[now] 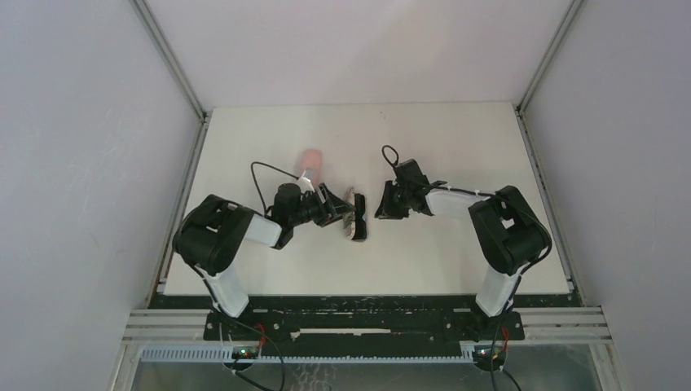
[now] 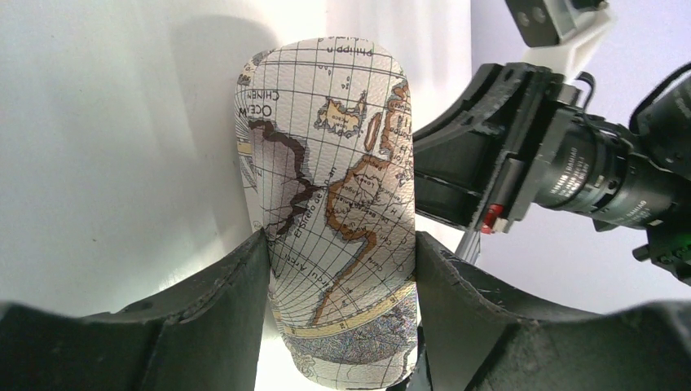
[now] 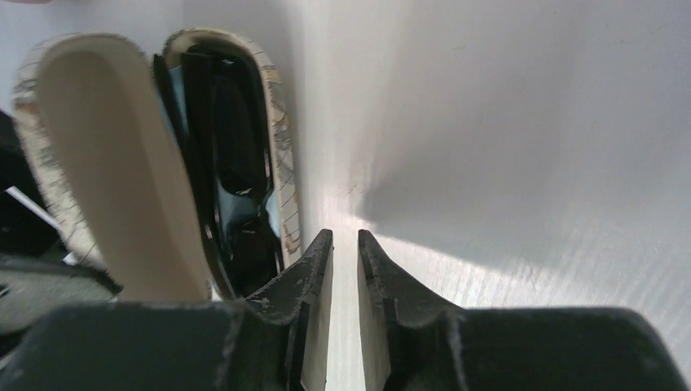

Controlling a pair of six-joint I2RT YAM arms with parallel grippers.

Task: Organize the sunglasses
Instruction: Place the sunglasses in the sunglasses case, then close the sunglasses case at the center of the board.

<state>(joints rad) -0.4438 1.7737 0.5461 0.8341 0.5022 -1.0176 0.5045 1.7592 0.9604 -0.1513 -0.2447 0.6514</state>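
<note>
The black sunglasses [image 3: 236, 179] lie inside an open map-patterned case [image 3: 279, 147], whose cream-lined lid [image 3: 114, 163] stands ajar. My left gripper [image 2: 341, 240] is shut on that case [image 2: 334, 187], one finger on each long side; from above the case [image 1: 356, 220] sits mid-table at the left gripper [image 1: 338, 208]. My right gripper [image 3: 345, 236] is just right of the case's open side, its jaws a narrow slit apart with only bare table between them. From above, the right gripper [image 1: 383, 205] faces the case.
A pink oblong case [image 1: 310, 161] lies on the white table [image 1: 456, 147] just behind the left wrist. The right arm's gripper and wrist fill the right of the left wrist view. Grey walls enclose the table on three sides.
</note>
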